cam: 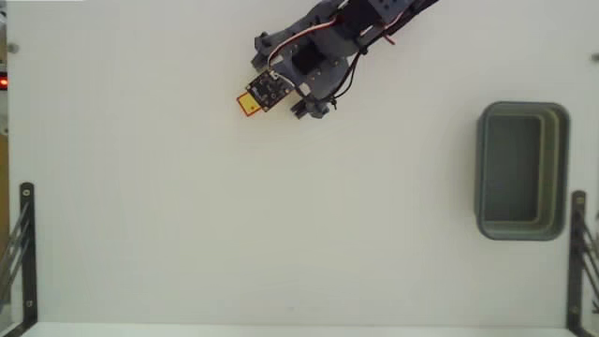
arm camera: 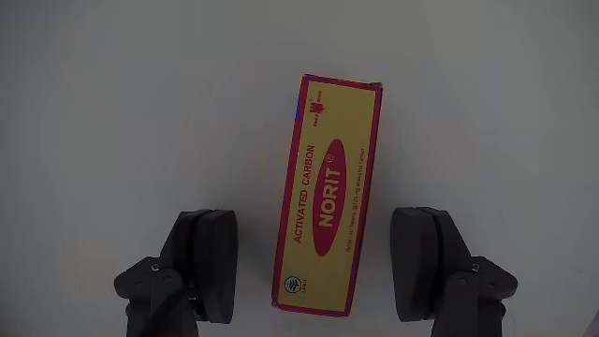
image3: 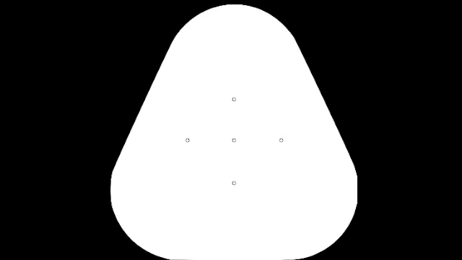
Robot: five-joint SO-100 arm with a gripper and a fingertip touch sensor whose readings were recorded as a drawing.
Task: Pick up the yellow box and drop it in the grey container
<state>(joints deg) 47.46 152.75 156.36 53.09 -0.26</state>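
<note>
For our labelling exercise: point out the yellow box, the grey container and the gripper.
yellow box point(arm camera: 328, 192), wrist view, red oval label.
grey container point(cam: 564, 168), fixed view, right rim.
gripper point(arm camera: 323, 262), wrist view, midway between fingertips.

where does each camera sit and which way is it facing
Fixed view: overhead, looking straight down at the white table; shows the dark arm and the grey-green plastic tub.
Wrist view: rides the gripper, looking down; both fingers flank the flat yellow cardboard box, apart from it.
Shared: yellow box, gripper, table.
</note>
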